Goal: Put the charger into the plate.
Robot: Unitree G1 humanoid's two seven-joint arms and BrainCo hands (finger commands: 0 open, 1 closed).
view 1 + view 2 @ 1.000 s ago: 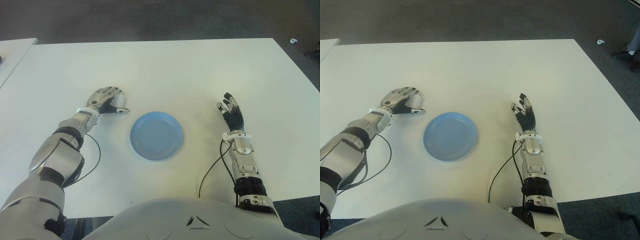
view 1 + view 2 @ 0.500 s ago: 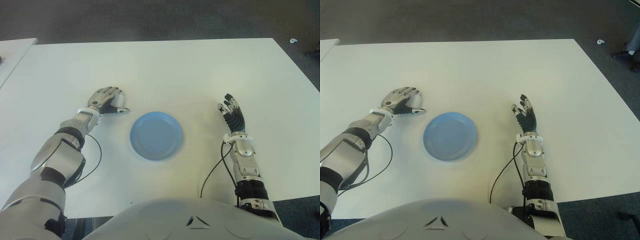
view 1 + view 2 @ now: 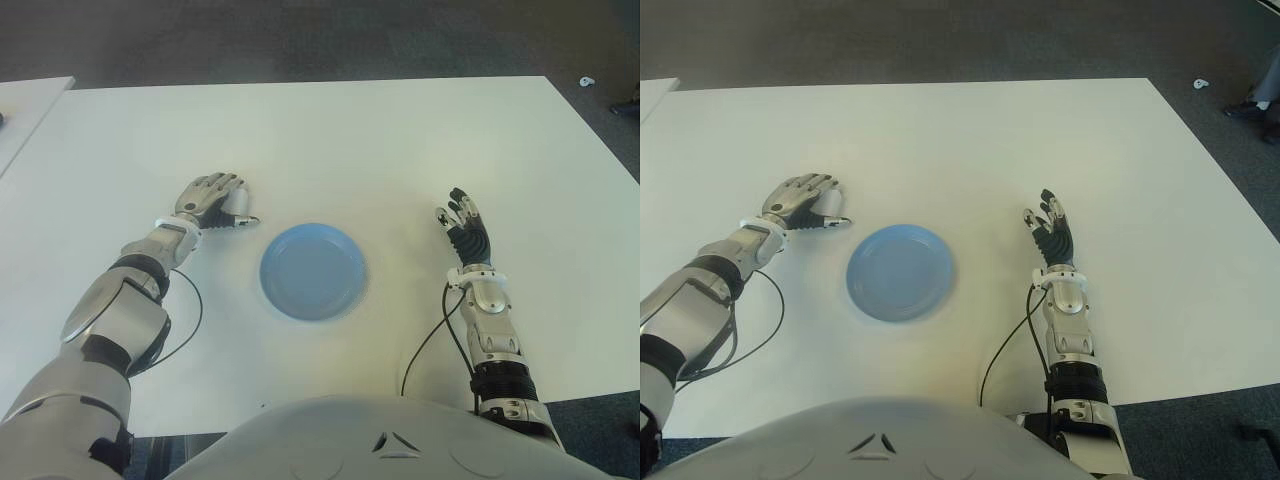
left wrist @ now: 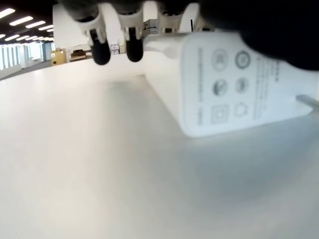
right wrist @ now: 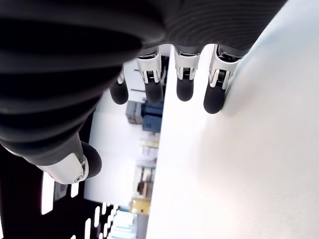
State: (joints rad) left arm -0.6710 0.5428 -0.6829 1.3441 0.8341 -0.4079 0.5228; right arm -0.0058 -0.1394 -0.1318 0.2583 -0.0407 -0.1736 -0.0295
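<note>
A white charger [image 4: 234,84] with grey printed marks lies on the white table [image 3: 400,140], left of the blue plate [image 3: 313,271]. My left hand [image 3: 215,198] is beside the charger [image 3: 237,207], which is between its thumb and fingers. In the left wrist view its fingertips [image 4: 114,47] hang free past the charger, not wrapped round it, and the thumb points toward the plate. Nothing lies in the plate. My right hand [image 3: 465,225] shows to the right of the plate, with its fingers [image 5: 182,84] straight and nothing in them.
Black cables [image 3: 425,345] run from both wrists back toward my body. A second white table [image 3: 25,100] shows at the far left edge. Dark carpet lies beyond the table, with a small white object [image 3: 587,82] and a person's leg [image 3: 1268,90] at the far right.
</note>
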